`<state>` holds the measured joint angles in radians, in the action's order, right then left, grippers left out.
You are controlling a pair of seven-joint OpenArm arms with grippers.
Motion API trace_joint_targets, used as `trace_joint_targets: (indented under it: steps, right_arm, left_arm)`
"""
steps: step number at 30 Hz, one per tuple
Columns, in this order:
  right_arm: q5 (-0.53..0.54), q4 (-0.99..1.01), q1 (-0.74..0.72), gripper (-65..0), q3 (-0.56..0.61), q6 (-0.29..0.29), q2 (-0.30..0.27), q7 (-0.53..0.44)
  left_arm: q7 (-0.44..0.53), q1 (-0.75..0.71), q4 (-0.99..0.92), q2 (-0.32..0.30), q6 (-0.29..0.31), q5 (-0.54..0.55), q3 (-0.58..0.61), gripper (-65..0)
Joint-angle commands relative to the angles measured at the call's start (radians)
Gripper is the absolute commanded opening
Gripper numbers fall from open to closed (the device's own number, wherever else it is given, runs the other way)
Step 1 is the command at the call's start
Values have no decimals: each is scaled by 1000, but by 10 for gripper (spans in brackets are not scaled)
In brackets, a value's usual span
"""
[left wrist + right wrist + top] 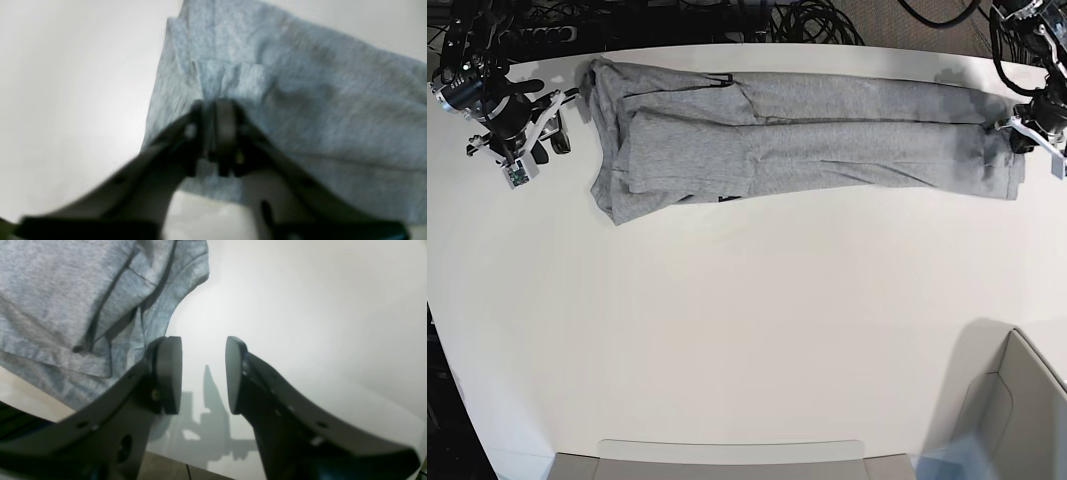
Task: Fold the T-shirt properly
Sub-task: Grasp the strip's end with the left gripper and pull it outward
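The heather-grey T-shirt [827, 130] lies as a long, narrow strip across the far part of the white table [747, 320]. At its right end, my left gripper [1024, 127] is on the cloth. The blurred left wrist view shows that left gripper [215, 133] with its fingertips together and the T-shirt [300, 100] bunched at them. My right gripper [555, 128] hovers just off the strip's left end. In the right wrist view the right gripper [203, 373] is open over bare table with nothing between its pads. The T-shirt [66, 300] lies up and to its left.
Black cables [807, 20] run along the table's far edge. A grey bin [1027, 400] stands at the front right corner, and a flat grey piece [727, 460] lies along the front edge.
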<state>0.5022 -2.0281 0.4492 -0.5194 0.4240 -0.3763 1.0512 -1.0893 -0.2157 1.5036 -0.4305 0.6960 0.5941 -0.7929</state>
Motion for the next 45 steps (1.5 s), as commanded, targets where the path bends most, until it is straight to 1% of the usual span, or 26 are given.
trace_joint_targets:
  steps: [1, 4, 7, 9, 10, 14, 16, 18, 19, 21, 25, 29, 32, 35, 38, 40, 43, 45]
  right_arm:
    - [13, -15, -5, -430, -5, 8, -16, -16]
    - [13, -15, -7, -430, -5, 8, -16, -16]
    - [13, -13, -16, -430, -3, 8, -16, -16]
    - [13, -13, -16, -430, -3, 8, -16, -16]
    - [13, -13, -16, -430, -3, 8, -16, -16]
    - [13, -13, -17, -430, -3, 8, -16, -16]
    - [13, -12, -17, -430, -3, 8, -16, -16]
    - [13, -4, -19, -430, -3, 8, -16, -16]
    - [13, 4, -19, -430, -3, 8, -16, -16]
    - [13, 13, -19, -430, -3, 8, -16, -16]
    - [13, 22, -19, -430, -3, 8, -34, -16]
    - [13, 22, -19, -430, -3, 8, -36, -16]
    - [13, 22, -19, -430, -3, 8, -36, -16]
    - [13, 22, -19, -430, -3, 8, -36, -16]
    - [13, 22, -19, -430, 3, 8, -36, -16]
    - [13, 22, -19, -430, 20, 8, -37, -16]
    - [13, 22, -19, -430, 26, 8, -37, -16]
    - [13, 22, -19, -430, 26, 8, -37, -16]
  left_arm:
    - [33, -1, 16, -24, 2, 31, -9, -504]
    - [24, -1, -19, -31, 2, 105, -10, -495]
    - [-5, 6, -102, -63, 2, 178, -10, -494]
    - [-5, 8, -156, -69, 2, 217, -12, -494]
    - [-5, 8, -183, -83, 2, 241, -12, -493]
    - [-5, 8, -211, -101, 2, 352, -12, -492]
    - [-5, 3, -211, -123, 2, 396, -12, -474]
    - [-5, 3, -212, -127, 2, 418, -12, -441]
    - [-5, 3, -212, -129, 2, 418, -12, -426]
    - [7, 6, -212, -130, 2, 415, -12, -424]
    - [73, -3, -215, -146, 2, 409, -1, -422]
    - [93, 5, -258, -146, 2, 327, -1, -422]
    - [139, 6, -314, -153, 2, 261, -1, -422]
    - [153, -1, -334, -166, 2, 260, 0, -422]
    - [163, -1, -334, -172, 2, 254, 53, -422]
    - [194, -1, -340, -190, 2, 254, 99, -422]
    - [223, -1, -355, -199, 2, 252, 169, -422]
    - [232, 3, -395, -209, 2, 251, 185, -422]
